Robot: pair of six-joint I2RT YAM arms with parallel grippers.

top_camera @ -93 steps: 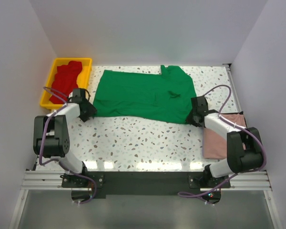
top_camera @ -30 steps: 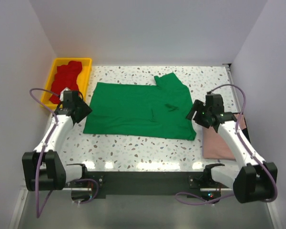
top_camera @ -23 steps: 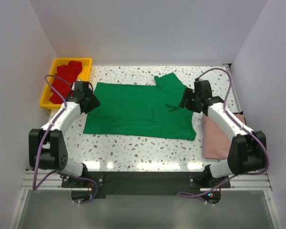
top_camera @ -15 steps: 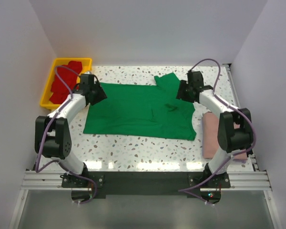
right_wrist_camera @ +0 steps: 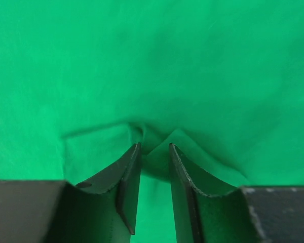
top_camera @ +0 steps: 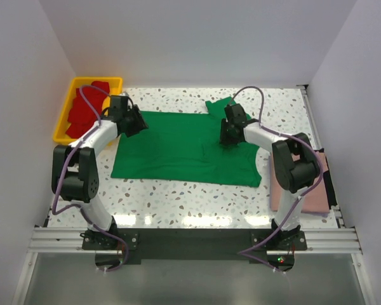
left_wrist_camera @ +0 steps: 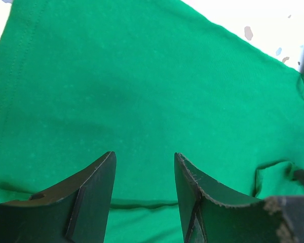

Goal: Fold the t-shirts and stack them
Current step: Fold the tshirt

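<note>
Right claw [right_wrist_camera: 154,148] narrower, onto green t-shirt [top_camera: 178,143]

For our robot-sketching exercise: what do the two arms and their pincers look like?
The left arm and right arm have white links and black joints, each trailing a looping purple cable. The left pincer and right pincer each have two dark, flat, tapering fingers with scuffed pale edges.

A spread t-shirt [top_camera: 184,143] lies across the middle of the tabletop [top_camera: 178,197]. At the far left, a tray [top_camera: 61,125] holds bunched t-shirts [top_camera: 86,111]. A folded t-shirt [top_camera: 308,190] lies at the near right edge.
</note>
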